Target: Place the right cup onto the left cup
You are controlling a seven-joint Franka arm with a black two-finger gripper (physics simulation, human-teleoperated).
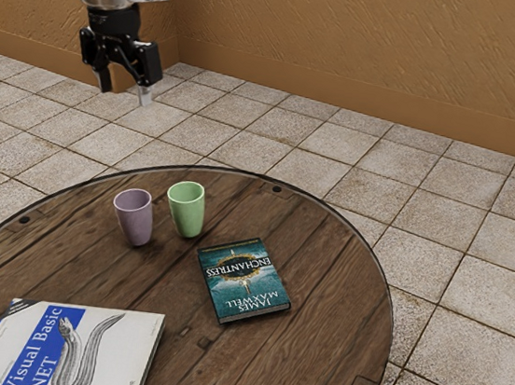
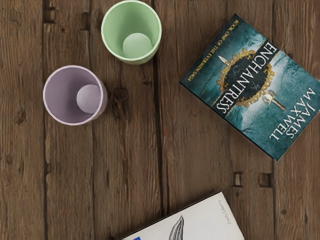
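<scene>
The teal paperback book [image 2: 250,85] bears ENCHANTRESS in white capitals on the dark band across its cover. JAMES MAXWELL stands in large white capitals at one end of that cover, on two lines. Along the opposite edge runs a small yellow line, BOOK ONE OF THE EVERMEN SAGA. The white book [image 1: 140,336] reads "Visual Basic" and "NET" in white on a blue panel; its small corner print is too small to tell.

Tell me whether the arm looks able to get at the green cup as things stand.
Probably yes: the green cup stands upright with nothing over it, and a gap parts it from the purple cup. The tool hangs higher, open and empty.
</scene>
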